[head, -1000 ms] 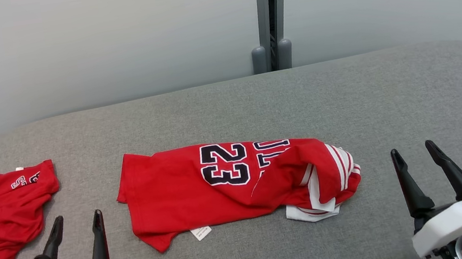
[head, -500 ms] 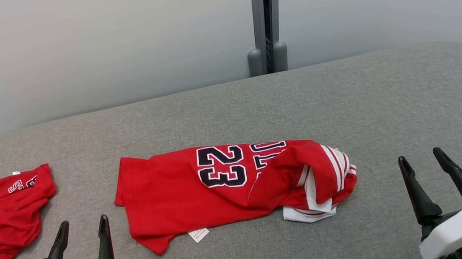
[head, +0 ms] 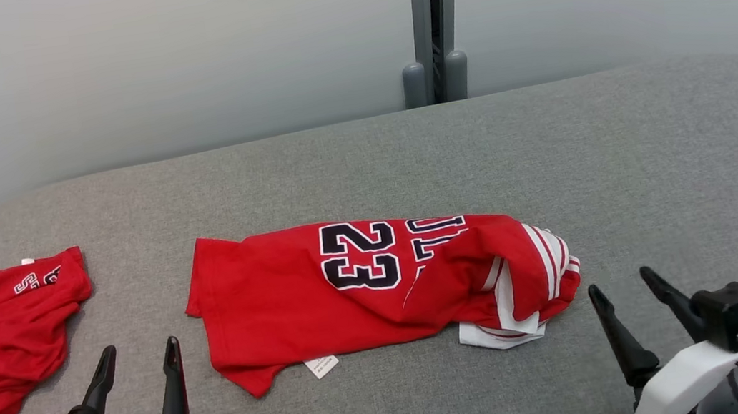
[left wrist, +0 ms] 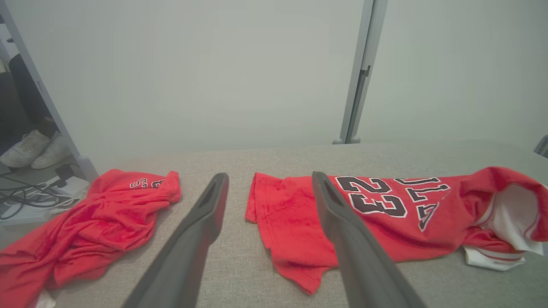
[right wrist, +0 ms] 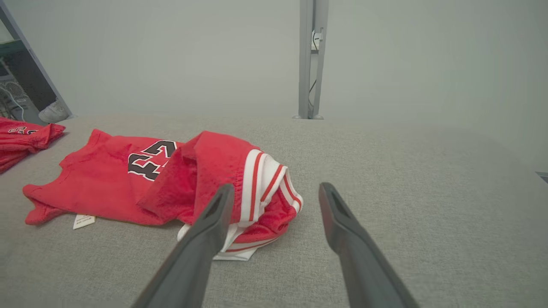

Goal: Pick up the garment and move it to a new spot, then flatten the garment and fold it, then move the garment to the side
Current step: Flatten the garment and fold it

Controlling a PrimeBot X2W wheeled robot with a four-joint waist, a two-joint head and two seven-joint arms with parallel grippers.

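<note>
The garment [head: 359, 288] is a red jersey with a dark "23" and white-striped trim, lying crumpled along the middle of the grey padded table [head: 621, 150]. It also lies ahead in the left wrist view [left wrist: 385, 214] and the right wrist view [right wrist: 171, 179]. My left gripper [head: 138, 351] stands open near the front left, short of the garment's left hem, holding nothing. Open as well, my right gripper [head: 621, 281] sits at the front right, just right of the bunched striped end [head: 544, 269]. Nothing is between either pair of fingers.
A second red garment [head: 5, 337] lies rumpled at the table's left edge, also in the left wrist view [left wrist: 94, 222]. A grey post [head: 430, 18] stands behind the table against a pale wall. White shoes [left wrist: 34, 147] and cables lie on the floor at left.
The right gripper has moved left, toward the garment's striped end. The head camera has shifted slightly. The garment lies as before, and the left gripper has barely moved.
</note>
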